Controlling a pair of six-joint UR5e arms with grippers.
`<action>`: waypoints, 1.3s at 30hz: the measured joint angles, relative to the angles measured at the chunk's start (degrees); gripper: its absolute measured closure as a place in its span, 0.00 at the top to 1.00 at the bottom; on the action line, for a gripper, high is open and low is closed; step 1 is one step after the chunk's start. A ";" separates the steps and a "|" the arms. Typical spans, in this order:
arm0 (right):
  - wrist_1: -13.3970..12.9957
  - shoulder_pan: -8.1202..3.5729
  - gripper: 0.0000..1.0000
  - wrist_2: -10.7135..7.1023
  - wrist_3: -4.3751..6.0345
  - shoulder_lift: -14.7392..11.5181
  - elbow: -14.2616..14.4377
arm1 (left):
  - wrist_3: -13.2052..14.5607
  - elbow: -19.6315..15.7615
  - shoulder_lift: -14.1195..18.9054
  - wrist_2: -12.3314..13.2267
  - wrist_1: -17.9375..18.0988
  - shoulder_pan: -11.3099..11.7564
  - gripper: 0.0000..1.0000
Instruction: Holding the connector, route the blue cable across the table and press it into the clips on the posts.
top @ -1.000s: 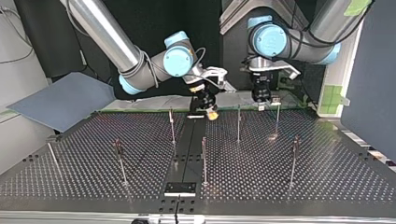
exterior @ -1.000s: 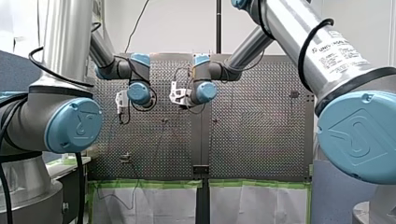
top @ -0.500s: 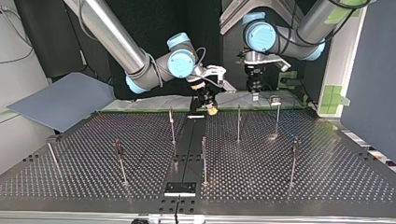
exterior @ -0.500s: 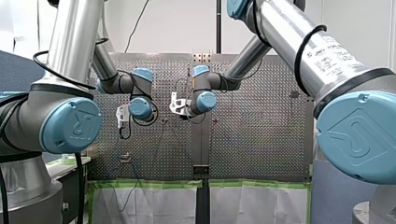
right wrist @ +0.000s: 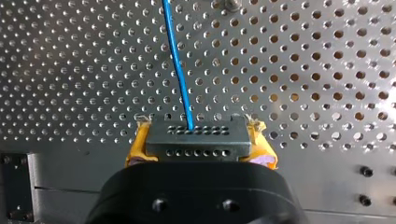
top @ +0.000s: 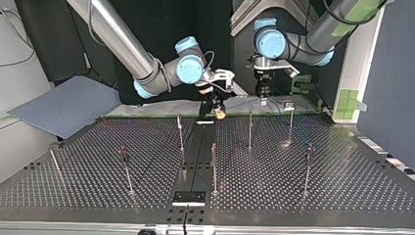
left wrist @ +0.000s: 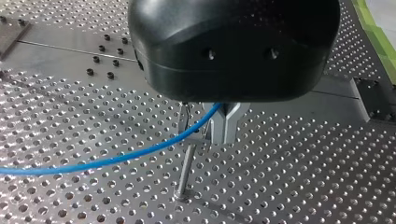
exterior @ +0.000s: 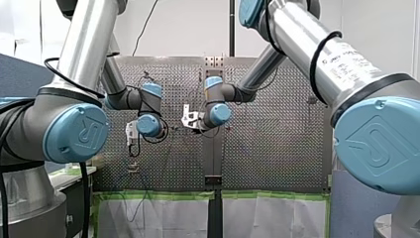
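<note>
My right gripper (right wrist: 198, 150) is shut on a dark grey connector (right wrist: 196, 135), which sits between its yellow pads (right wrist: 136, 145). The blue cable (right wrist: 180, 70) leaves the connector and runs ahead over the perforated table (right wrist: 303, 70). My left gripper (left wrist: 205, 133) is shut on the blue cable (left wrist: 93, 163), which trails off to one side. Directly under its metal fingers (left wrist: 225, 128) stands a thin post (left wrist: 186, 163) with a clip. In the top view, my right gripper (top: 218, 110) and my left gripper (top: 263, 95) hang close together at the table's far edge.
Several thin posts stand on the table, among them those at the middle (top: 214, 166), the right (top: 308, 169) and the left (top: 126, 169). A black plate (top: 188, 197) lies at the near edge. A blue-grey sheet (top: 68, 105) lies beyond the top view's left corner.
Both grippers have moved down in the front view, away from the camera in the top view. My left gripper has also shifted towards my right one. Both grips are unchanged.
</note>
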 joint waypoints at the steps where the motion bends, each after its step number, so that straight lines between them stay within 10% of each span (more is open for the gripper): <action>1: -0.16 -0.11 0.00 -0.07 0.20 0.03 0.00 | -0.01 0.07 -0.03 0.16 0.11 0.12 0.00; 11: -1.71 -1.35 0.00 -0.60 1.78 0.11 -0.01 | -0.32 2.94 -1.54 2.48 0.60 1.34 0.00; 39: -3.30 -3.05 0.00 -0.87 1.86 0.13 -0.02 | -3.09 8.05 -8.67 8.06 2.44 4.09 0.00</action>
